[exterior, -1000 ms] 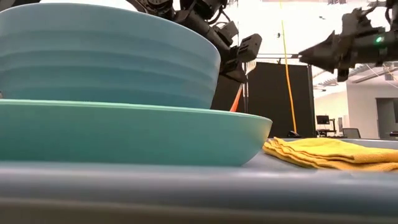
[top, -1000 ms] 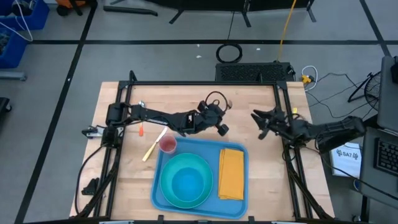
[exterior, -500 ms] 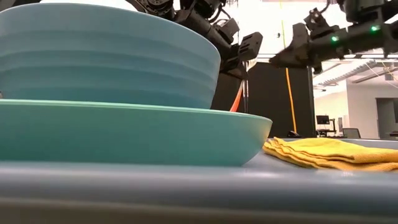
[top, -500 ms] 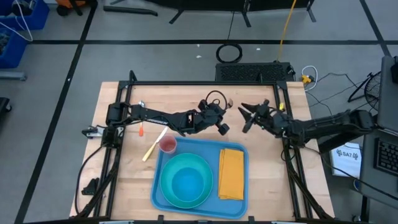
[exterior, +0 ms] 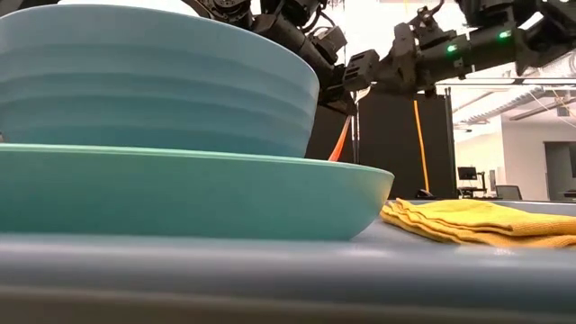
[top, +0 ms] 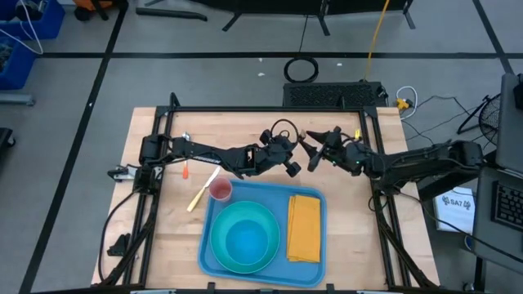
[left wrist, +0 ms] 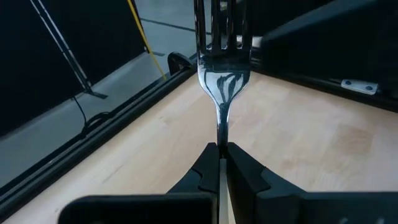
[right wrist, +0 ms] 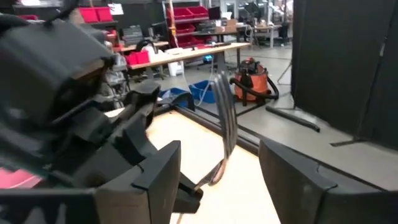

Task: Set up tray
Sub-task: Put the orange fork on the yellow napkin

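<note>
Blue tray (top: 207,255), teal bowl (top: 243,237) (yellow napkin (top: 303,229) alongside), silver fork (left wrist: 222,74).

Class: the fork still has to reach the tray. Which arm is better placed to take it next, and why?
Probably the right: the right gripper is open with its fingers either side of the fork. The left gripper only holds it out above the table, short of the tray.

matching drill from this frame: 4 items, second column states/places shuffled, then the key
1. fork
2. napkin
3. bowl
4. right gripper

A. stacked on the plate, in the tray
B. open, beside the fork's tines
C. clamped in the left gripper
D. folded flat, on the tray's right side

Pairs: 1-C, 2-D, 3-A, 4-B
</note>
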Controlling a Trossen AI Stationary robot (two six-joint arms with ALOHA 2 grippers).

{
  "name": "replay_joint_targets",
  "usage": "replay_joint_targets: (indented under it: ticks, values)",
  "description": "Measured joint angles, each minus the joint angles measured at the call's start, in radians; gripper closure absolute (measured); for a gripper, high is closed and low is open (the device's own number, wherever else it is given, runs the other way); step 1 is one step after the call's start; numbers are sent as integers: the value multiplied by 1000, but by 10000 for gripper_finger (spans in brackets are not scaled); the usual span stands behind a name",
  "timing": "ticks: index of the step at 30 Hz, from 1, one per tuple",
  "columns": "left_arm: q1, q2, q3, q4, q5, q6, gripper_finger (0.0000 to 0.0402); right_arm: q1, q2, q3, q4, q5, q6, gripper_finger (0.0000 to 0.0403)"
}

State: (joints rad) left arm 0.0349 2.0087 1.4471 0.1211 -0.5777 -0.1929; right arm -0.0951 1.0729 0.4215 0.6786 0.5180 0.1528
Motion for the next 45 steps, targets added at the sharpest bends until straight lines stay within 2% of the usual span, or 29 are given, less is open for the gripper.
replay_joint_targets:
  ticks: [2,4,8,19,23,27,30,35,39,45]
  values:
    - [0,0,0,2,0,1,392,-12,32,11,0,-8,7,195]
    - [-1,0,0,3,0,6,392,-29,59,19,11,-59,8,200]
    - [-2,0,0,-1,0,8,392,-49,85,31,60,-101,15,225]
    - [-3,0,0,-29,-5,8,392,-50,48,31,80,-98,-62,339]
    - [-2,0,-2,-26,-6,4,392,-52,48,32,34,-53,-105,389]
    - [-1,1,-2,-25,-1,6,392,-70,48,34,-7,-49,-105,400]
    - [0,1,-3,-17,2,8,371,-75,48,34,7,-52,-111,401]
    - [-26,-37,-1,-38,19,45,313,-74,10,31,-33,-142,-130,402]
    - [-66,-102,0,-68,19,120,287,-75,-51,31,-127,-196,-130,402]
    - [-136,-231,0,-215,-2,182,281,-54,-163,32,-338,-475,82,402]
